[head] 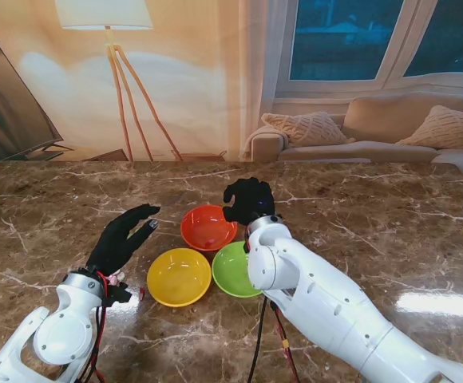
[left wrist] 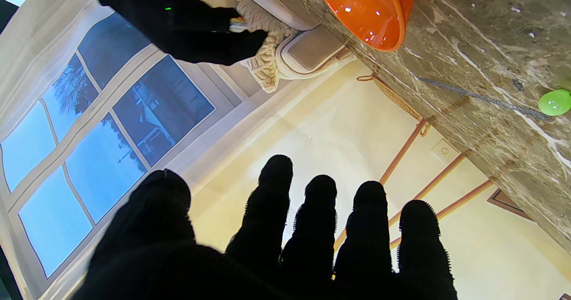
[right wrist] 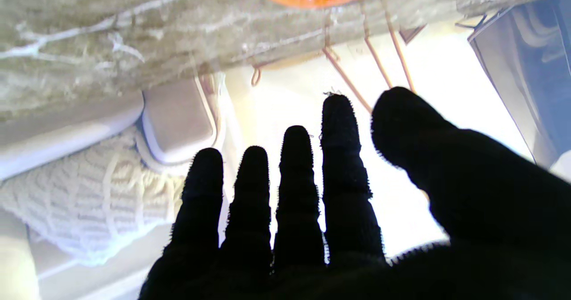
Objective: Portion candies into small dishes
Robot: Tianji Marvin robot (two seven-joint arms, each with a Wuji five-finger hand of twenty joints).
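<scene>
Near the marble table's middle: orange bowl, yellow bowl, green bowl
Left hand spread, empty; right hand beside the orange bowl, grasp unclear

Three dishes huddled mid-table, right arm blocking the green one; marble lay open either side.

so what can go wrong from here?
1. The right hand hovers at the orange bowl rim. The yellow bowl and green bowl sit packed close to it, so one nudge could shift all three.
2. A loose green candy lies on the marble table near the open left hand; a sweep could send it rolling.
3. The left wrist view shows a small pale thing at the right fingertips; if it is a candy, a release at the rim may miss.
</scene>
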